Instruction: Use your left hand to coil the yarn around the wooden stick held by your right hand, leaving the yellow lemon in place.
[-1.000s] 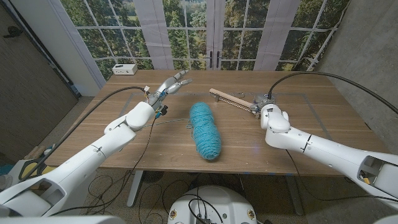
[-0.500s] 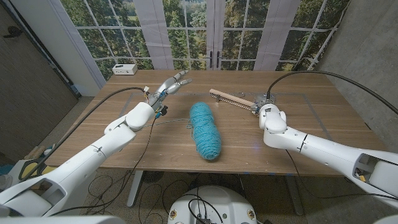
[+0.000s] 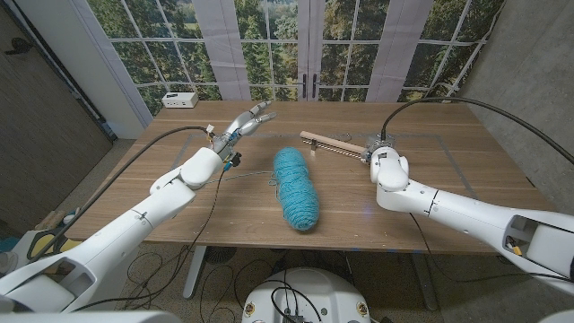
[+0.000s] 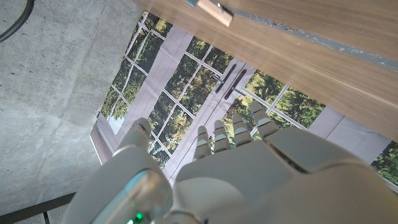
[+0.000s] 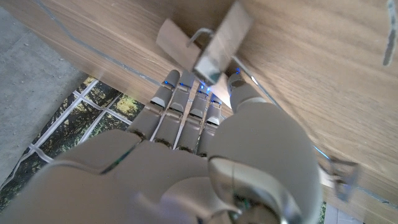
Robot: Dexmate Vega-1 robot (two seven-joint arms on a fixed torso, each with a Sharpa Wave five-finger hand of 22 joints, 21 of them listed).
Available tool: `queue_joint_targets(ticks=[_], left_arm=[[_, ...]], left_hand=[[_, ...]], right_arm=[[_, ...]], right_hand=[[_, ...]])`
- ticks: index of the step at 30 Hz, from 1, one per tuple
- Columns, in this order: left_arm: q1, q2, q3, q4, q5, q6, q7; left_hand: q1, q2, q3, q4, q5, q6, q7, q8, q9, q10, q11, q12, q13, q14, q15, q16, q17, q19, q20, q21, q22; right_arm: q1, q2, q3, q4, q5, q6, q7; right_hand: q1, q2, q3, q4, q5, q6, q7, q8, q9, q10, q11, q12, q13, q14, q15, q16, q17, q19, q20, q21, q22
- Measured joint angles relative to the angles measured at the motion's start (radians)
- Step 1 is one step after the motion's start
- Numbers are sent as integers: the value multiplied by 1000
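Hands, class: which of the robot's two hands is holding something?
The right hand: it grips the wooden stick. The left hand hangs open above the table, its fingers spread.

The left arm reaches in from the lower left corner, its robot hand [image 3: 244,123] raised with fingers spread apart and holding nothing. The right arm comes in from the lower right, bent at the wrist, and its robot hand [image 3: 377,151] has its fingers curled closed around a wooden stick [image 3: 330,143]
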Motion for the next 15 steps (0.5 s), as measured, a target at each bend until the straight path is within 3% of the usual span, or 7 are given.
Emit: queue_joint_targets(ticks=[4, 7, 10, 15], left_arm=[[1, 1, -1, 0, -3, -2, -3], [2, 2, -2, 0, -5, -2, -4], [2, 3, -3, -1, -7, -2, -6], [3, 3, -3, -4, -10, -2, -12]], left_hand=[[-4, 4, -2, 2, 0, 0, 0, 0, 0, 0, 0, 0, 0, 0, 0, 0, 0, 0, 0, 0, 0], [-8, 0, -3, 3, 0, 0, 0, 0, 0, 0, 0, 0, 0, 0, 0, 0, 0, 0, 0, 0, 0], [-8, 0, -3, 3, 0, 0, 0, 0, 0, 0, 0, 0, 0, 0, 0, 0, 0, 0, 0, 0, 0], [-13, 5, -7, 7, 0, 0, 0, 0, 0, 0, 0, 0, 0, 0, 0, 0, 0, 0, 0, 0, 0]], right_arm=[[-1, 0, -7, 4, -10, 1, -14], [-8, -1, -4, 5, -14, 7, -30], [-21, -4, 5, 5, -17, 23, -64], [-66, -12, 41, 1, -19, 59, -148]], right_hand=[[41, -41, -19, 14, 9, 64, 46, 14, 6, 48, 48, 93, 21, 40, 14, 70, 0, 22, -5, 28, 10], [46, -46, -25, 20, 9, 91, 73, 32, 7, 75, 75, 127, 21, 61, 22, 93, 0, 31, -11, 42, 16], [46, -46, -30, 25, 6, 118, 100, 43, 9, 89, 89, 148, 21, 80, 12, 96, 0, 33, -12, 49, 16], [46, -46, -37, 24, 5, 130, 112, 52, 13, 96, 96, 167, 21, 95, 13, 103, 4, 33, -12, 53, 16]])
